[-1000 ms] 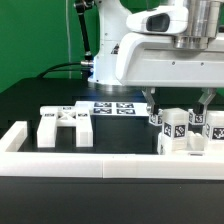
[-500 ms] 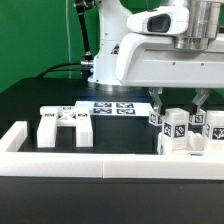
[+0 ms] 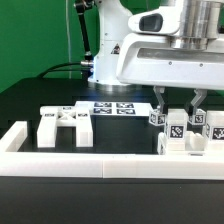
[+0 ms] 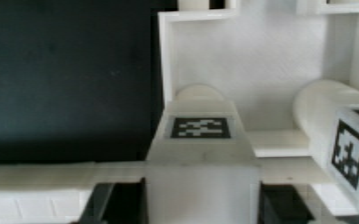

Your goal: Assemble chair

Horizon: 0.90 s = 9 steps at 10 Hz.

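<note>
On the exterior view's right stands a cluster of white chair parts with black-and-white tags. My gripper (image 3: 180,106) comes down over it and is shut on one upright rounded part (image 3: 176,128). In the wrist view that part (image 4: 201,130) fills the middle, its tag facing the camera, with a dark finger (image 4: 123,198) against each of its sides. A second tagged part (image 4: 341,125) stands right beside it. Another chair part, a flat open frame (image 3: 65,124), lies apart on the exterior view's left.
The marker board (image 3: 112,108) lies on the black table behind the parts. A long white border rail (image 3: 100,166) runs along the front, with a short arm (image 3: 14,136) on the exterior view's left. More tagged parts (image 3: 212,126) crowd the held one.
The jaws have closed from wide open onto the upright tagged part. The arm has stayed almost in place and the part has not left the table.
</note>
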### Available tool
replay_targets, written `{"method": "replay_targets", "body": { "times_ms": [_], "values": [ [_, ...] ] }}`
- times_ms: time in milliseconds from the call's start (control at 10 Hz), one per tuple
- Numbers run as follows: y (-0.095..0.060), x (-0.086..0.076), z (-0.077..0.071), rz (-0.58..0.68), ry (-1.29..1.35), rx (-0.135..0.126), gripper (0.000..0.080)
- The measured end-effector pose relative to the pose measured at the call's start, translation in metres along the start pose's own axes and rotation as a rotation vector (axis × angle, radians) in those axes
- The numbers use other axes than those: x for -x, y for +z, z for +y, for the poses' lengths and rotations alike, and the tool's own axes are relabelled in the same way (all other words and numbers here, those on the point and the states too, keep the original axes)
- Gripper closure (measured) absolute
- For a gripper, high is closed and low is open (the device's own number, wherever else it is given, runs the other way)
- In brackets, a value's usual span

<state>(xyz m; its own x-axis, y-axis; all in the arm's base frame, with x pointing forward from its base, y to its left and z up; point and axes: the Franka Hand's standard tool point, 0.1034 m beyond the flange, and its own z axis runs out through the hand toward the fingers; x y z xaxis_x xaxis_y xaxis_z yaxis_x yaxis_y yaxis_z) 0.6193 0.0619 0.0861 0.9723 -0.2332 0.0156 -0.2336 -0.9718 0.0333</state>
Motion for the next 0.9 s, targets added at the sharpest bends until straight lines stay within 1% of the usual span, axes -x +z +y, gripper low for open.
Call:
{"method": "replay_targets", "body": {
  "times_ms": [400, 600, 800, 900],
  "values": [
    [0.0012, 0.0005, 0.0001, -0.009, 0.383, -0.015, 0.0514],
    [0.0018, 0.0008, -0.0004, -0.014, 0.582, -0.017, 0.0514],
    [0.0016, 0.0024, 0.0008, -0.036, 0.709, -0.008, 0.0514],
    [0.002, 0.0021, 0.0005, -0.041, 0.78, -0.014, 0.0512]
  ]
}}
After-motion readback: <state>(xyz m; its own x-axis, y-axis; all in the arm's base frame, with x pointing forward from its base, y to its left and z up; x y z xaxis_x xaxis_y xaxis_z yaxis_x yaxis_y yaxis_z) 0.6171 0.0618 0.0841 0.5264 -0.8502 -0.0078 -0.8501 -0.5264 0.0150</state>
